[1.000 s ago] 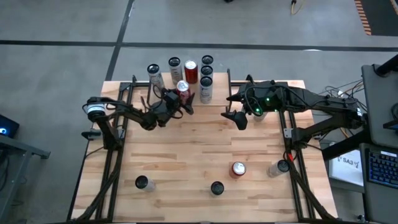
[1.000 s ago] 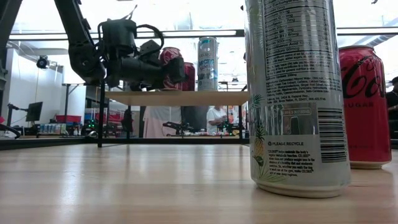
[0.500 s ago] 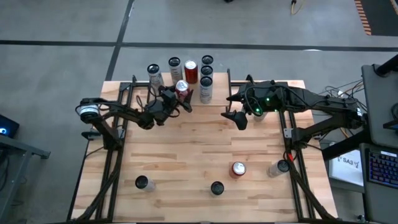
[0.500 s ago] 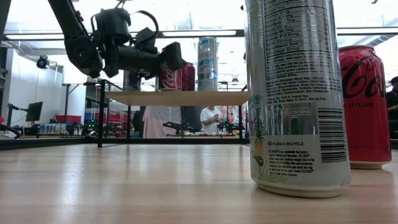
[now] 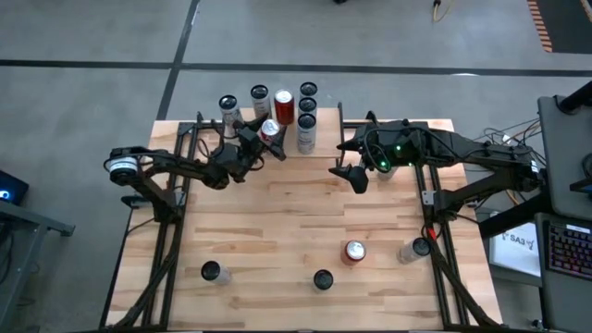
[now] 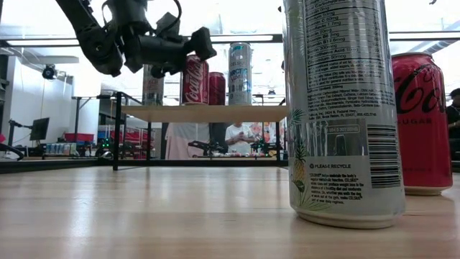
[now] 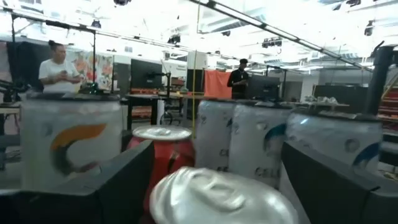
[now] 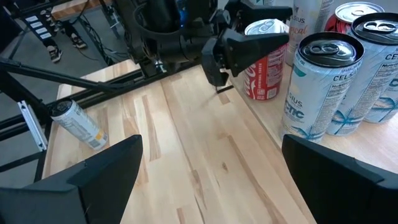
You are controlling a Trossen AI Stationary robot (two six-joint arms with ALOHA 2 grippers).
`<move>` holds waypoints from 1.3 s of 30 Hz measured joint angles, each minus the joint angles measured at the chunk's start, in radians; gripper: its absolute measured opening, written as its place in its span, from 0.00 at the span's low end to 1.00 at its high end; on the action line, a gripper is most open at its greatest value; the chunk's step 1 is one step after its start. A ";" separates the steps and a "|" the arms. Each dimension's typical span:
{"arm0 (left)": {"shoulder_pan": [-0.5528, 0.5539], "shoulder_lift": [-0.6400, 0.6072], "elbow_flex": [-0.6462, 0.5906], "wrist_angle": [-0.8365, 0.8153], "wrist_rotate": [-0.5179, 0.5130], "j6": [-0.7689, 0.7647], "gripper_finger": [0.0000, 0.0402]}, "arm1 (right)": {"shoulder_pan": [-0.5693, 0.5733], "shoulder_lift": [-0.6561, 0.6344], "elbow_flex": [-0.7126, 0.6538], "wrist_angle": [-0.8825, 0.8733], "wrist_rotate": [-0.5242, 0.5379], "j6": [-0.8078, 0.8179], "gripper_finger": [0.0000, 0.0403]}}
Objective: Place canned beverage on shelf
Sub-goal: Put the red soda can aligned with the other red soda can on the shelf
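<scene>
On the shelf (image 6: 205, 112): red cola can (image 6: 193, 79), upright at the front edge beside other cans. Left gripper (image 5: 262, 141) jaws spread wide about its top, no grip evident. Right gripper (image 5: 355, 177) jaws wide, empty, over the counter (image 5: 296, 231).

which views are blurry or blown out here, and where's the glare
Left wrist view: the can top nearest the lens is a soft blur. Low view: bright ceiling lights wash out the background, leaving the left gripper a dark silhouette; the near silver can looms huge. High view: even light, no glare.
</scene>
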 joint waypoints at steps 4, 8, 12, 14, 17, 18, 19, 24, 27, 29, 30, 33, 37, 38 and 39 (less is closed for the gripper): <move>-0.029 -0.013 0.020 -0.006 -0.001 0.067 0.84 | 0.000 0.000 0.000 -0.001 0.000 -0.001 0.93; -0.079 -0.076 0.030 -0.020 -0.061 0.175 0.84 | 0.000 0.000 0.000 -0.002 0.000 -0.002 0.93; -0.138 -0.164 0.025 -0.077 -0.180 0.303 0.84 | 0.000 0.000 0.000 -0.003 0.000 -0.002 0.93; -0.170 -0.216 0.024 -0.137 -0.207 0.334 0.84 | 0.000 0.000 0.000 -0.006 0.000 -0.002 0.93; -0.221 -0.315 0.025 -0.378 -0.210 0.334 0.82 | 0.000 0.000 0.000 -0.006 0.000 -0.002 0.93; -0.237 -0.354 0.034 -0.516 -0.210 0.316 0.80 | 0.000 0.000 0.000 -0.006 -0.001 -0.002 0.93; -0.250 -0.396 0.050 -0.682 -0.204 0.286 0.78 | 0.000 0.000 0.000 -0.007 -0.001 -0.002 0.93; -0.248 -0.510 0.163 -1.497 -0.111 0.028 0.56 | 0.000 0.000 0.000 -0.009 -0.002 -0.009 0.93; -0.235 -0.499 0.172 -1.586 -0.065 0.024 0.30 | 0.000 0.000 0.000 -0.008 -0.002 -0.021 0.93; -0.218 -0.480 0.165 -1.543 -0.046 0.049 0.11 | 0.000 0.000 0.000 -0.006 -0.002 -0.021 0.93; -0.204 -0.467 0.160 -1.523 -0.047 0.054 0.06 | 0.000 0.000 0.000 -0.006 -0.002 -0.021 0.93; -0.154 -0.420 0.155 -1.466 -0.052 0.056 0.04 | 0.000 0.000 0.000 -0.006 -0.002 -0.020 0.93; -0.091 -0.355 0.177 -1.446 -0.053 0.048 0.01 | 0.000 0.000 0.000 -0.006 -0.002 -0.016 0.93; -0.079 -0.340 0.185 -1.448 -0.053 0.047 0.01 | 0.000 0.000 0.000 -0.006 -0.002 -0.016 0.93; -0.070 -0.326 0.196 -1.447 -0.054 0.048 0.01 | 0.000 0.000 0.000 -0.006 -0.002 -0.016 0.93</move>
